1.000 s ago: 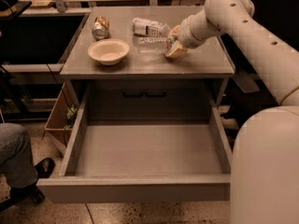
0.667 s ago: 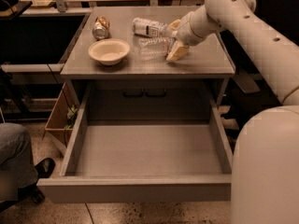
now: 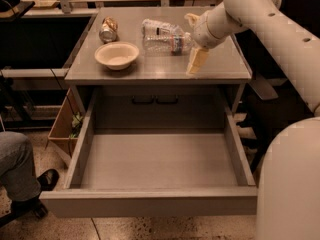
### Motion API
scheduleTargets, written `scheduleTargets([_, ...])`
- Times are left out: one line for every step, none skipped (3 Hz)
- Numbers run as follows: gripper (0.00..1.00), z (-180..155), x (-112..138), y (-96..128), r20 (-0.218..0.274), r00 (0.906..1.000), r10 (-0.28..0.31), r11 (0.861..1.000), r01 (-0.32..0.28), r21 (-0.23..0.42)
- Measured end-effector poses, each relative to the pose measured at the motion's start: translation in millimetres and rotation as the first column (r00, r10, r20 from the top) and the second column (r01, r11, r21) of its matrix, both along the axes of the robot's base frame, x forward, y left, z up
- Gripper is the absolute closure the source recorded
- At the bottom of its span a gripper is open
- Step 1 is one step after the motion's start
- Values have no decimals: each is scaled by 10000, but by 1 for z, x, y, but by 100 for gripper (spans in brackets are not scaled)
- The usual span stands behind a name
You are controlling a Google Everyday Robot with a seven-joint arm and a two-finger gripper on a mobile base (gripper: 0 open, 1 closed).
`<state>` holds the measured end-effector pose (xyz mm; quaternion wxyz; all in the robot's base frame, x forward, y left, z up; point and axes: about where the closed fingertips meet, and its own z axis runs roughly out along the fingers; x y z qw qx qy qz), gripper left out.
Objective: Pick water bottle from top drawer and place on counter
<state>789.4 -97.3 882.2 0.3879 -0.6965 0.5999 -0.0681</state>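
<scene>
The water bottle (image 3: pixel 162 43) lies on its side on the counter (image 3: pixel 150 69), cap end pointing right, with its narrow label band near the neck. My gripper (image 3: pixel 194 40) is at the bottle's cap end, low over the counter's right side. It is open, with one finger (image 3: pixel 197 61) toward the front and the other (image 3: pixel 190 18) toward the back. The neck sits about between them, and I cannot tell whether they touch it. The top drawer (image 3: pixel 160 159) is pulled fully out below, its floor bare.
A second bottle with a wide white label (image 3: pixel 152 26) lies just behind the water bottle. A cream bowl (image 3: pixel 116 55) and a can (image 3: pixel 108 29) sit on the counter's left. A person's leg and shoe (image 3: pixel 20 169) are at the lower left. A cardboard box (image 3: pixel 65 126) stands left of the drawer.
My gripper has shifted a little to the right and toward the counter's front. The water bottle shows more fully now. The drawer has not moved.
</scene>
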Motion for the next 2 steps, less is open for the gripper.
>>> scheduleTargets([0,4,-23,-12,-111,9999,-40,9999,42,168])
scheduleTargets([0,6,-52,-31,-725,9971,-247,9971,297,697])
